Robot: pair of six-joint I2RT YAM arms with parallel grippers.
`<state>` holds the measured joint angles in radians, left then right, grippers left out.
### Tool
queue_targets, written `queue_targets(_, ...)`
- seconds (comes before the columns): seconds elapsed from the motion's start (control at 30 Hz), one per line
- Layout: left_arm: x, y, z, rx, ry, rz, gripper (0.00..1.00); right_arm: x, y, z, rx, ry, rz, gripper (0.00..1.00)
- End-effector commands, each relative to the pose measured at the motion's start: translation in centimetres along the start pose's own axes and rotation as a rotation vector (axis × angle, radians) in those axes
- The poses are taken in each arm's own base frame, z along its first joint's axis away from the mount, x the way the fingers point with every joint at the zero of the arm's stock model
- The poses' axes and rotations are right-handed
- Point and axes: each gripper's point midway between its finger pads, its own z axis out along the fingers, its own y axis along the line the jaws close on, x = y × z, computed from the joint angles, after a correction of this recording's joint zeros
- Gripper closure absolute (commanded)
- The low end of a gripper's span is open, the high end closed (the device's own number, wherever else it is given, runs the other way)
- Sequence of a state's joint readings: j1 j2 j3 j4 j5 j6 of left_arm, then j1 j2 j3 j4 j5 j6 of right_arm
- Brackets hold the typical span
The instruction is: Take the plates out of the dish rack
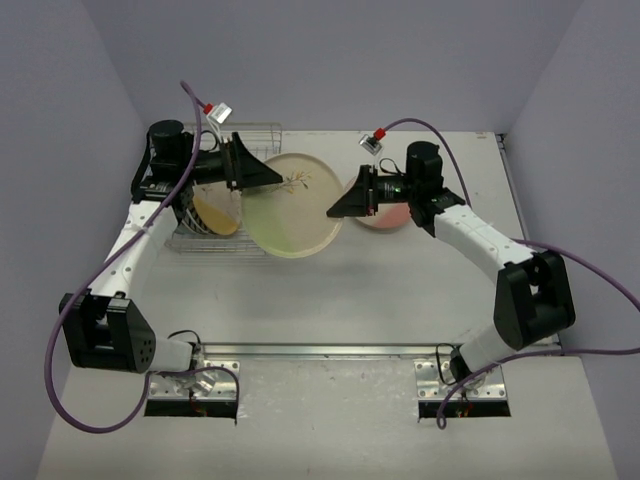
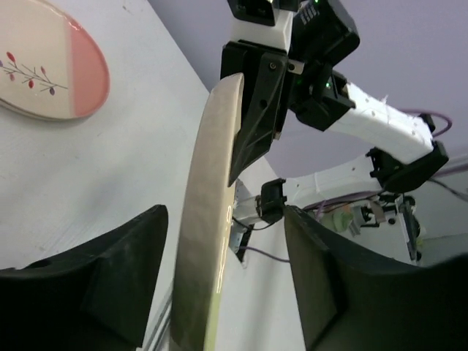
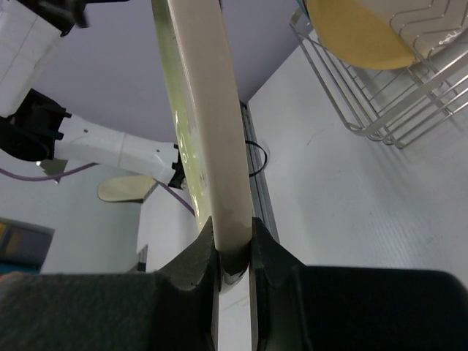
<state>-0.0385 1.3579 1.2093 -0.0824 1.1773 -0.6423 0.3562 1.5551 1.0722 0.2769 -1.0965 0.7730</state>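
Observation:
A cream and yellow-green plate with a dark sprig [image 1: 292,205] hangs in the air between my two grippers, right of the dish rack [image 1: 262,136]. My right gripper [image 1: 337,209] is shut on its right rim; the right wrist view shows the jaws [image 3: 232,234] pinching the plate's edge [image 3: 208,110]. My left gripper [image 1: 272,177] is open, its fingers astride the left rim [image 2: 208,219] with gaps on both sides. An orange-yellow plate [image 1: 215,212] stands in the rack; it also shows in the right wrist view [image 3: 358,29]. A pink-cream plate [image 1: 388,214] lies on the table under my right arm.
The rack's wire wall [image 3: 380,95] stands close to the held plate's left side. The pink-cream plate with sprig [image 2: 44,66] lies flat on the white table. Grey walls close the back and sides. A metal rail [image 1: 330,350] runs along the near edge.

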Motion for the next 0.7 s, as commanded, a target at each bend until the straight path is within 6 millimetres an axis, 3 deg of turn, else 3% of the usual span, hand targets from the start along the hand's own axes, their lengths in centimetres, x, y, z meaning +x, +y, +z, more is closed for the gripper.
queue_targets(0.0,-2.0,0.6,-0.7,-0.119,-0.059,0.088,0.09,-2.8,-0.5,-3.5,0.001,-0.111,0.030,1.00)
queue_targets(0.07,-3.0,1.8,-1.3,-0.211,-0.088,0.109,0.00,-3.5,-2.4,-5.6,0.042,-0.169,0.098,1.00)
queue_targets(0.27,-6.3,4.0,-4.3,-0.430,-0.220,0.169,0.00,-3.8,-7.0,-10.4,0.153,-0.285,0.247,1.00)
queue_targets(0.33,-7.0,4.2,-5.2,-0.477,-0.252,0.188,0.00,-4.0,-9.3,-12.8,0.218,-0.344,0.304,1.00)
queue_targets(0.47,-7.5,4.5,-6.1,-0.542,-0.282,0.208,0.00,-4.2,-13.5,-14.9,0.370,-0.369,0.320,1.00)
queue_targets(0.67,-7.1,5.4,-6.7,-0.600,-0.272,0.206,0.00,-4.0,-18.0,-16.1,0.541,-0.339,0.377,1.00)
